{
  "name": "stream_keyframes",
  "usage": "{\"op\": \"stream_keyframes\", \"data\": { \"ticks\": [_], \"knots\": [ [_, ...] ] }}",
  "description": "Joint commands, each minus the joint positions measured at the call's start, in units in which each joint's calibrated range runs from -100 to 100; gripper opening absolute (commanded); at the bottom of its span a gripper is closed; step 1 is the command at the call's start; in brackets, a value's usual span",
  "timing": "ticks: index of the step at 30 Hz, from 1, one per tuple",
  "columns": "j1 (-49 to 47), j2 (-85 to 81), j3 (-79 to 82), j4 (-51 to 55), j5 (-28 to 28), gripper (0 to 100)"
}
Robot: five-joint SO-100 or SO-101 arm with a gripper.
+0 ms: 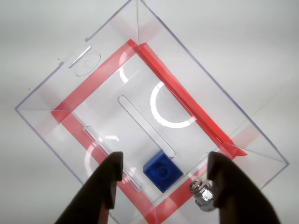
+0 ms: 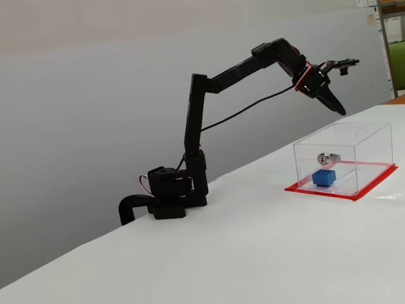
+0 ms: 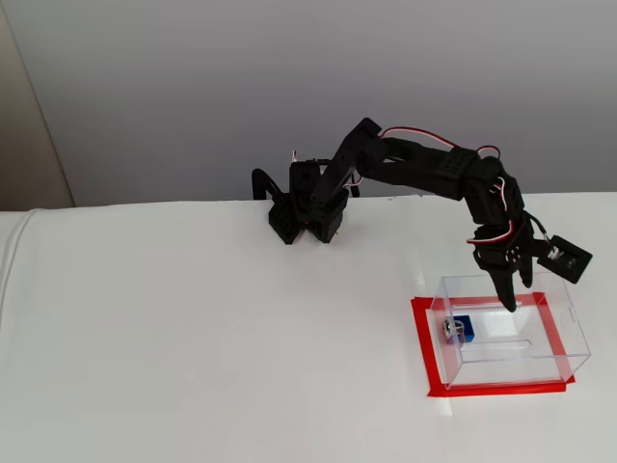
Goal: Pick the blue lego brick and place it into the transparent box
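The blue lego brick (image 1: 162,171) (image 2: 324,178) (image 3: 463,330) lies hollow underside up on the floor of the transparent box (image 1: 211,86) (image 2: 370,136) (image 3: 525,359), close to the wall that carries the silver lock (image 1: 202,193) (image 2: 328,158) (image 3: 449,329). The box stands on a red base. My gripper (image 1: 166,158) (image 2: 337,106) (image 3: 518,295) hangs above the box's open top, clear of it. In the wrist view its two dark fingers stand wide apart on either side of the brick far below. It is open and holds nothing.
The box sits on a white table (image 2: 253,253) in front of a grey wall. The arm's black base (image 2: 168,196) (image 3: 304,217) stands at the table's far edge, well away from the box.
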Motion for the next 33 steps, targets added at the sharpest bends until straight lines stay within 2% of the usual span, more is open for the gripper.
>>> {"op": "stream_keyframes", "data": {
  "ticks": [1,2,8,16,26,33],
  "knots": [
    [2.1,-4.8,-1.0,-0.7,-0.1,4],
    [2.7,-5.5,-1.0,-0.7,-0.1,1],
    [6.7,-10.7,-0.1,-0.6,0.3,1],
    [19.1,-21.3,2.6,-0.6,0.0,3],
    [36.4,-42.0,24.0,-1.4,-0.1,3],
    [43.8,-57.4,46.6,-14.8,-0.1,3]
  ]
}}
